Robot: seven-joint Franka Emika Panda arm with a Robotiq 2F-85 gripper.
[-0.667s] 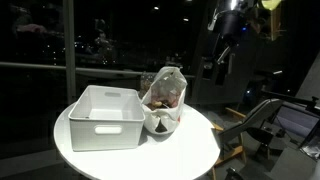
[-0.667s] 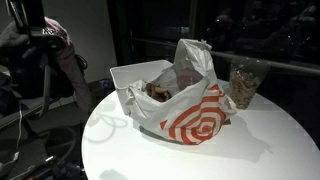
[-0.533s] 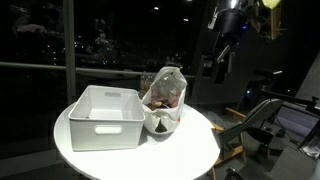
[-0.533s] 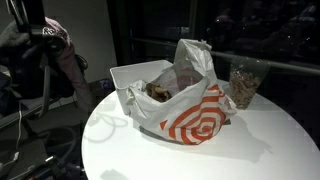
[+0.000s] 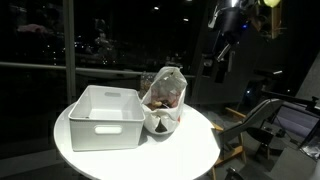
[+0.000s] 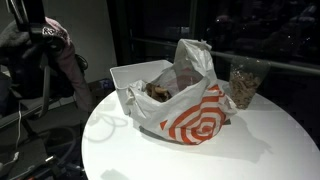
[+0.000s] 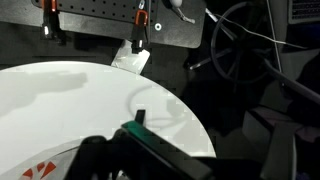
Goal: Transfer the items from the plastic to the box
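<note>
Gripper (image 5: pixel 214 66) unmoved, jaws apart, plastic (image 6: pixel 192 68) bearing red rings (image 6: pixel 197 124)

White rectangular box (image 5: pixel 103 117) upright on round table (image 5: pixel 195 150), top open. Crinkly translucent plastic (image 5: pixel 160 122) just beside it, upright, mouth open. Brownish-red items (image 5: pixel 166 96) inside plastic.

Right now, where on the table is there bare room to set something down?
Bare table lies between the plastic bag and the table's rim in front of it. The white bin looks empty inside. It is crowded where bag meets bin: no gap shows.
</note>
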